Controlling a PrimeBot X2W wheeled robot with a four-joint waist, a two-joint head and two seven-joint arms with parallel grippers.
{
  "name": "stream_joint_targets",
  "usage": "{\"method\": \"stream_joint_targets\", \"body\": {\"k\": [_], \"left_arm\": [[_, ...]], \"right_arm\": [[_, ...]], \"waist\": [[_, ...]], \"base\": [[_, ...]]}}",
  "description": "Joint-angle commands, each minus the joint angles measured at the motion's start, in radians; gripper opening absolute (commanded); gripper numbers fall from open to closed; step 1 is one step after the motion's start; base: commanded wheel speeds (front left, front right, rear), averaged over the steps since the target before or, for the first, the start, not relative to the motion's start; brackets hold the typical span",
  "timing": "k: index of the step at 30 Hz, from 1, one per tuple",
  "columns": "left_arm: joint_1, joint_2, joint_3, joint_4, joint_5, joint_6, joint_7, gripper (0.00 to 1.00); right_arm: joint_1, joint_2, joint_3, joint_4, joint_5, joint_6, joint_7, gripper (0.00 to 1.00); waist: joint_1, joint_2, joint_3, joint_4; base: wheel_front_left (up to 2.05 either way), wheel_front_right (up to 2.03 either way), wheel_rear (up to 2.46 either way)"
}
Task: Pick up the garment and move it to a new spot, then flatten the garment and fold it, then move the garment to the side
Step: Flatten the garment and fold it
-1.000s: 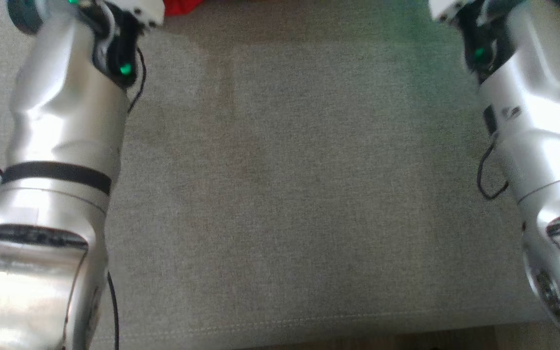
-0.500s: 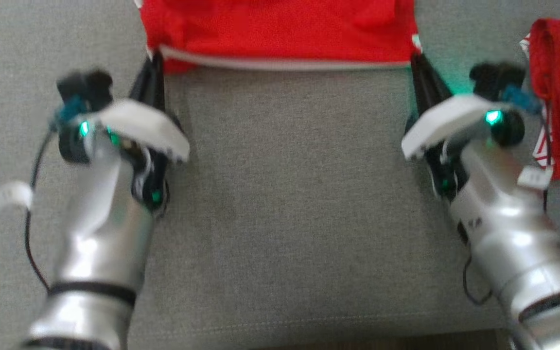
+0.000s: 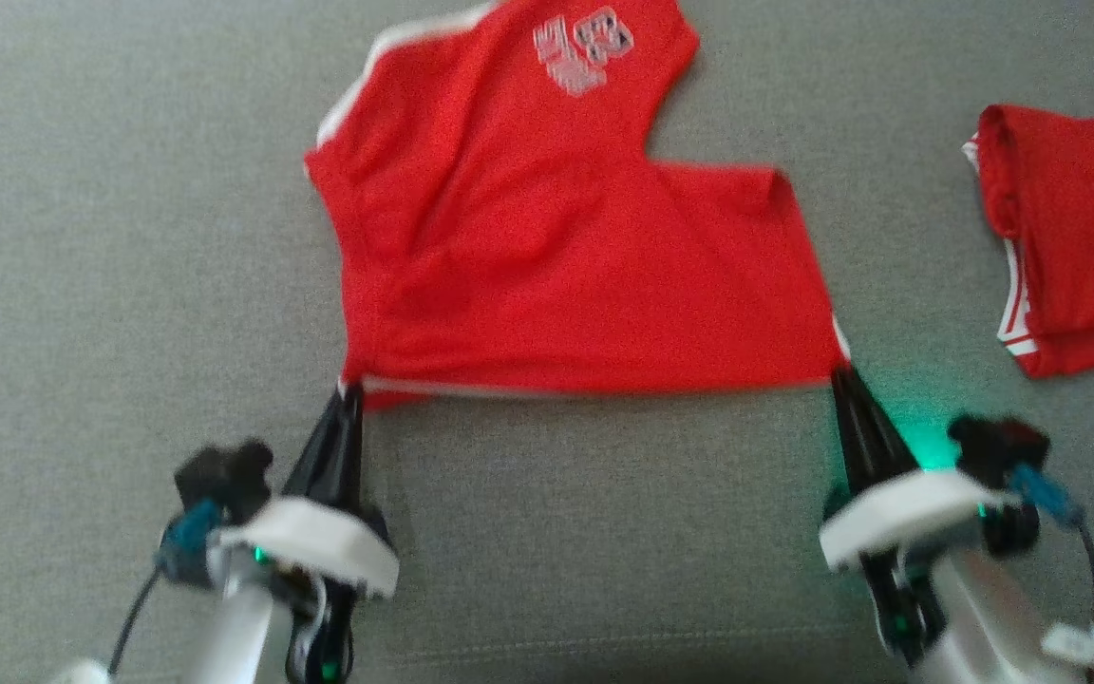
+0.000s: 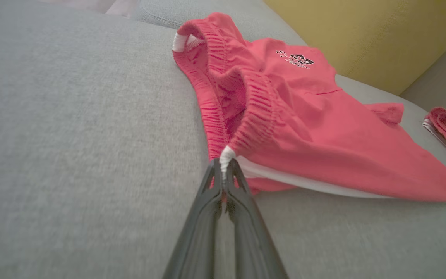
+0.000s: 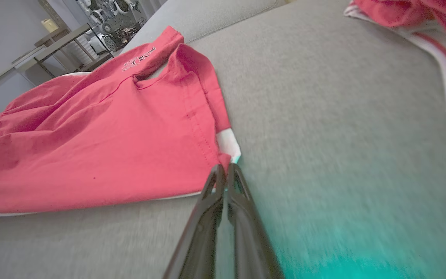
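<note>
- Red mesh shorts with a white side stripe (image 3: 566, 247) are lying spread mid-seat on the grey woven sofa seat (image 3: 129, 237).
- Left gripper (image 3: 349, 391) is pinching the waistband corner and right gripper (image 3: 843, 375) the hem corner, both toward the seat's front edge.
- Flattening seems to be underway; next comes laying that stretched edge down taut.
- Folded red garment (image 3: 1069, 237) is sitting at the seat's right, with a yellow panel (image 4: 362, 31) behind.

Underfoot: grey woven sofa cushion (image 3: 604, 532) stretched wide, stitched seam (image 3: 604, 636) along its near edge.
Behind: yellow panel (image 4: 362, 31) stood.
Room: table (image 5: 58, 40) sat against pale grey wall (image 5: 10, 15).
</note>
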Motion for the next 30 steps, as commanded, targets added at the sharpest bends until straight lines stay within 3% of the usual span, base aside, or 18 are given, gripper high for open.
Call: {"method": "stream_joint_targets", "body": {"k": [1, 2, 12, 17, 24, 30], "left_arm": [[0.034, 0.025, 0.033, -0.063, 0.013, 0.019, -0.009, 0.0], [0.034, 0.025, 0.033, -0.063, 0.013, 0.019, -0.009, 0.0], [0.278, 0.06, 0.025, -0.302, 0.037, 0.094, 0.06, 0.0], [0.365, 0.054, 0.026, -0.393, 0.006, 0.119, 0.102, 0.0], [0.359, 0.057, 0.02, -0.442, -0.002, 0.124, 0.125, 0.0], [0.248, 0.063, 0.023, -0.439, -0.029, 0.101, 0.162, 0.0]], "right_arm": [[0.069, -0.006, -0.015, -0.084, -0.024, -0.001, 0.021, 0.0], [0.069, -0.006, -0.015, -0.084, -0.024, -0.001, 0.021, 0.0], [0.457, 0.052, -0.191, -0.543, -0.154, -0.001, 0.274, 0.0], [0.561, 0.064, -0.234, -0.694, -0.164, -0.001, 0.354, 0.0], [0.538, 0.065, -0.26, -0.749, -0.113, -0.001, 0.385, 0.0], [0.374, 0.065, -0.248, -0.722, -0.15, -0.001, 0.411, 0.0]], "waist": [[0.0, 0.0, -0.031, 0.0], [0.0, 0.0, -0.031, 0.0], [0.0, 0.0, -0.099, -0.008], [0.0, 0.0, -0.123, -0.013], [0.0, 0.0, -0.127, -0.003], [0.0, 0.0, -0.082, 0.016]], "base": [[0.0, 0.0, 0.0], [0.0, 0.0, 0.0], [0.0, 0.0, 0.0], [0.0, 0.0, 0.0], [0.0, 0.0, 0.0], [0.0, 0.0, 0.0]]}}
